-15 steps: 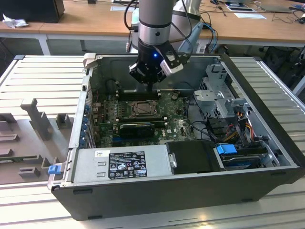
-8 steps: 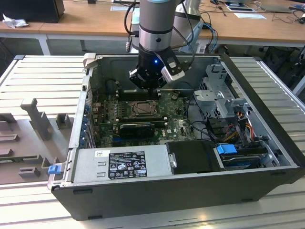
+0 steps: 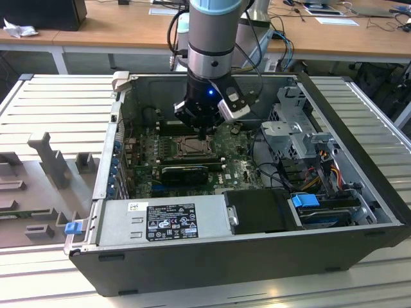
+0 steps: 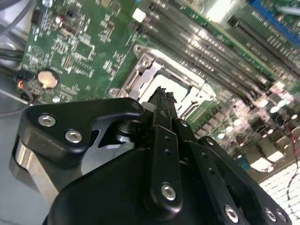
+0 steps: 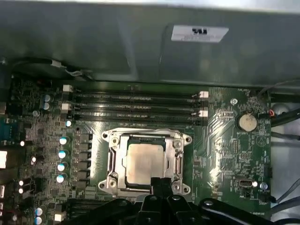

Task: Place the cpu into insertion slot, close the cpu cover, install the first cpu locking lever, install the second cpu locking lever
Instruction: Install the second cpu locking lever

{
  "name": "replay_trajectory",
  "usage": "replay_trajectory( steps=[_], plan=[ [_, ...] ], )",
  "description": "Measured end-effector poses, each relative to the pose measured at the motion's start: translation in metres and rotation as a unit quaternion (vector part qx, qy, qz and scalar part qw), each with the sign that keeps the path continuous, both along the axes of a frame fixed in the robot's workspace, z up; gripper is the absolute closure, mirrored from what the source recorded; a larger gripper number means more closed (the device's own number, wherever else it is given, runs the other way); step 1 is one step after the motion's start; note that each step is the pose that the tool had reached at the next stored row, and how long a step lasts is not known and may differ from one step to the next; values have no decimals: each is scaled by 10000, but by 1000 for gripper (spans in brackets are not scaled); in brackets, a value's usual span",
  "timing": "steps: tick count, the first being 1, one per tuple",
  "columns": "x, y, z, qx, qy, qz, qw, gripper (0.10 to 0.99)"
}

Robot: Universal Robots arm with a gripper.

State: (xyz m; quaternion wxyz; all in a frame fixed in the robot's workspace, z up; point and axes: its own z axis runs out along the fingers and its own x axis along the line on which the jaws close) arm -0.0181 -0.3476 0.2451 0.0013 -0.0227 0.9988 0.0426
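The cpu (image 5: pixel 143 161) lies flat in the insertion slot (image 5: pixel 114 159) of the green motherboard, its pale metal face showing. The silver cpu cover (image 5: pixel 145 136) lies down around it, framing the chip through its square window. In the first wrist view my gripper (image 5: pixel 161 183) is shut, with nothing visible between the fingertips, and its tips are at the socket's edge nearest the camera. In the second wrist view the gripper (image 4: pixel 164 97) hovers just over the cover (image 4: pixel 140 75). From the exterior view, the gripper (image 3: pixel 205 133) hangs inside the open computer case directly above the slot (image 3: pixel 191 147).
Long memory slots (image 5: pixel 136 105) run along one side of the socket, and a coin battery (image 5: pixel 247 122) sits on the board. A black expansion card (image 3: pixel 185 172), the power supply (image 3: pixel 160 221) and a metal drive cage (image 3: pixel 295 131) crowd the case. Cables (image 3: pixel 276 163) lie beside the board.
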Motion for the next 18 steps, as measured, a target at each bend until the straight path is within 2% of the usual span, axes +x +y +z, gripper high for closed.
replay_trajectory(
  steps=[3,4,5,7,10,13,18],
  plan=[
    [0,-158,-30,0,33,0,10000,980],
    [0,-192,-39,-1,66,0,10000,980],
    [0,-213,-56,1,120,2,9999,980],
    [-27,-238,-78,29,127,55,9999,980],
    [-75,-258,-93,109,127,121,9998,980],
    [-220,-278,-117,129,126,157,9997,980],
    [-233,-279,-222,141,127,157,9997,980]
  ],
)
